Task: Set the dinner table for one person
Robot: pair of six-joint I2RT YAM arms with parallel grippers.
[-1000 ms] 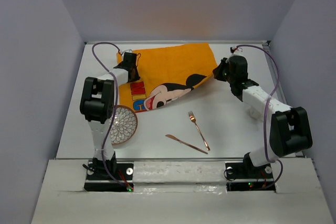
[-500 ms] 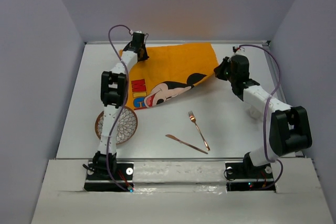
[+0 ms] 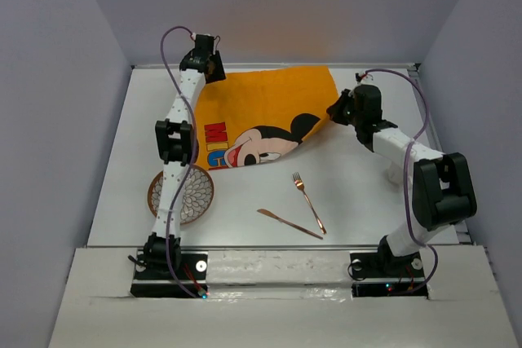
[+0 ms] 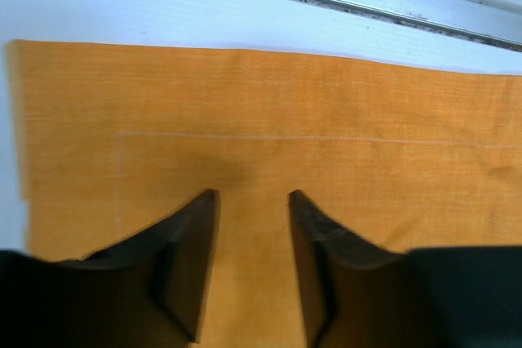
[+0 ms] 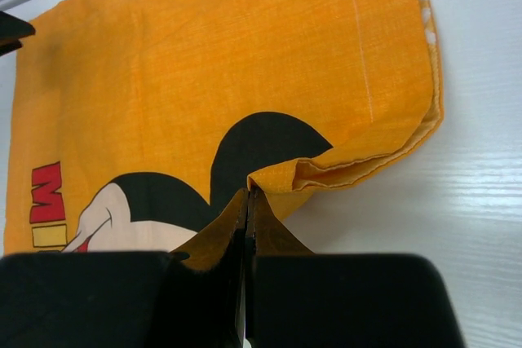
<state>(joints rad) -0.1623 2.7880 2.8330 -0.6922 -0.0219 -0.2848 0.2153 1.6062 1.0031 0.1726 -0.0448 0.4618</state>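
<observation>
The dinner table fills the floor of the grey-walled enclosure from the left wall to the right, a plain white top with both arm bases bolted at its near edge. At its near left lies a round patterned plate with a brown rim, partly hidden behind the left arm, which stretches straight away from its base toward the far-left corner. There the left gripper hangs over the far-left corner of the orange mat. In the left wrist view its fingers stand apart with only bare orange cloth showing between them, nothing in their grasp, and whether the tips touch the cloth cannot be told. The mat, printed with a Mickey Mouse head and red and yellow letters, lies across the far middle of the table, slightly askew. Nearer the arms, to the right of the plate, a copper-coloured knife and fork lie on bare white, forming a narrow V whose near ends come close together, the fork's tines pointing away from the bases. Further right, the right gripper sits at the mat's right edge. In the right wrist view its fingers are pressed together on a pinch of the cloth's hem, and beside them the edge is doubled over in a raised fold above the table.
</observation>
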